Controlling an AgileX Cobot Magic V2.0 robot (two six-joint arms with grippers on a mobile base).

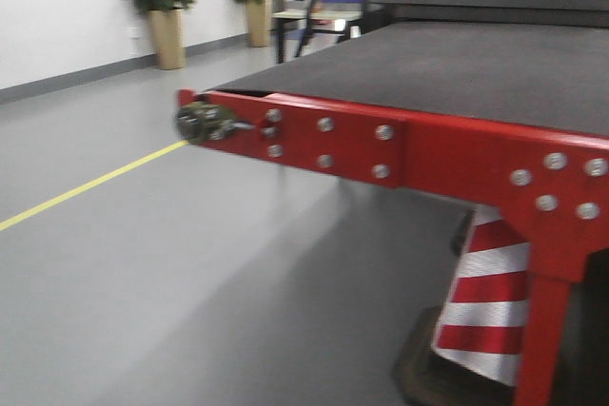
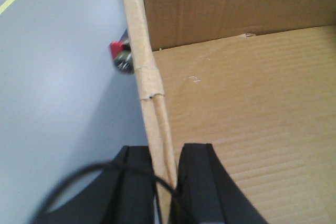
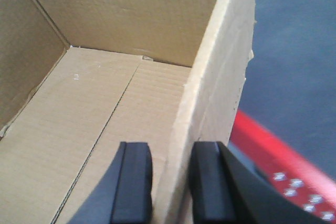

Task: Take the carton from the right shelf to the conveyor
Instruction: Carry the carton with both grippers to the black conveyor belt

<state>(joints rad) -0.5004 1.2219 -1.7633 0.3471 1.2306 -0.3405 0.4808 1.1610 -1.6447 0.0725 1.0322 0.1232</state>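
Evidently empty, hence likely light and flexible, the carton [image 2: 252, 103] is pinched at opposite wall rims by left gripper [image 2: 167, 182] and right gripper [image 3: 170, 182] near the conveyor [image 1: 457, 64].

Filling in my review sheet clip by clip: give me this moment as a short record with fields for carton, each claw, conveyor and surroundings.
carton: open top, empty inside, held off the floor
left claw: closed on carton's left wall
right claw: closed on carton's right wall, above the conveyor's red frame
conveyor: dark belt, ahead to the right
right shelf: not in view
surroundings: grey floor, yellow line, striped cone under conveyor
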